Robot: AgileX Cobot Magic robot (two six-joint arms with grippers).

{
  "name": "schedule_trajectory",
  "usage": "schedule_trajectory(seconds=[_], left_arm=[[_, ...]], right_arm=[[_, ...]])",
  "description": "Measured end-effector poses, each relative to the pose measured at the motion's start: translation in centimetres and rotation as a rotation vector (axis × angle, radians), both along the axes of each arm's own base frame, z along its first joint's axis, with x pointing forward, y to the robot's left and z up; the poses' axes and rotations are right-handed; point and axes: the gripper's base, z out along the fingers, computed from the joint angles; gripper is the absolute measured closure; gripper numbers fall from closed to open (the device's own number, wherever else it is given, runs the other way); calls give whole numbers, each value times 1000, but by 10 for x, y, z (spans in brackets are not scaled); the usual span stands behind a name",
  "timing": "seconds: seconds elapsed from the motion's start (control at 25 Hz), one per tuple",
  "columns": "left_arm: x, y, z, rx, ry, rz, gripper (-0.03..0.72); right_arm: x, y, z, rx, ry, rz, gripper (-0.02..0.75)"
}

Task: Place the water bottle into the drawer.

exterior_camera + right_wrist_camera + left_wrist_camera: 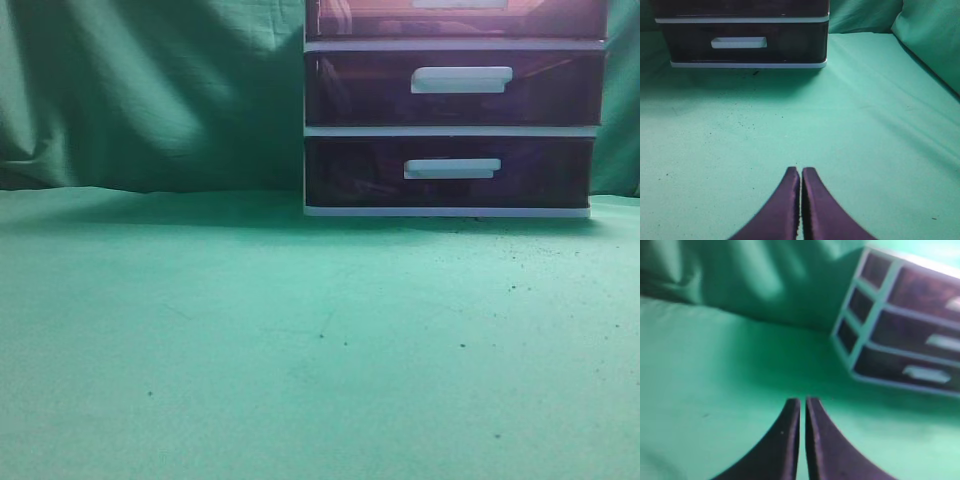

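Note:
The drawer (360, 18) is the top one of a white-framed unit at the back right, cut off by the exterior view's top edge; its reddish front looks flush with the frame. It also shows in the left wrist view (925, 290), blurred, at the upper right. No water bottle shows in any view. My left gripper (803, 401) is shut and empty above the green cloth, well short of the unit. My right gripper (800, 170) is shut and empty above the cloth in front of the unit. Neither gripper shows in the exterior view.
Two darker purple drawers (350, 90) (350, 172) with white bar handles sit below the top one. The lowest one shows in the right wrist view (790, 42). A green cloth (250, 340) covers the table and hangs as a backdrop.

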Motion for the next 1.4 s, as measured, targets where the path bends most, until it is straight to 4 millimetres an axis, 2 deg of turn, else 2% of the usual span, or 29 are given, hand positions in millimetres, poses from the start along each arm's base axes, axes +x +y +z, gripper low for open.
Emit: schedule_trajectory(seconds=[0.2,0.48,0.68,0.92,1.04,1.4], left_arm=[[-11,8,-25,162,135,49,688],[-27,9,-59,309,33,17,688],[-31,13,-58,334,-22,72,688],[-36,22,-68,352,96,197,688],[-37,23,-74,346,170,200,688],[-38,22,-75,314,179,194,688]], right_arm=[[0,0,0,0,0,0,738],[0,0,0,0,0,0,738],[0,0,0,0,0,0,738],[0,0,0,0,0,0,738],[0,0,0,0,2,0,738],[0,0,0,0,2,0,738]])
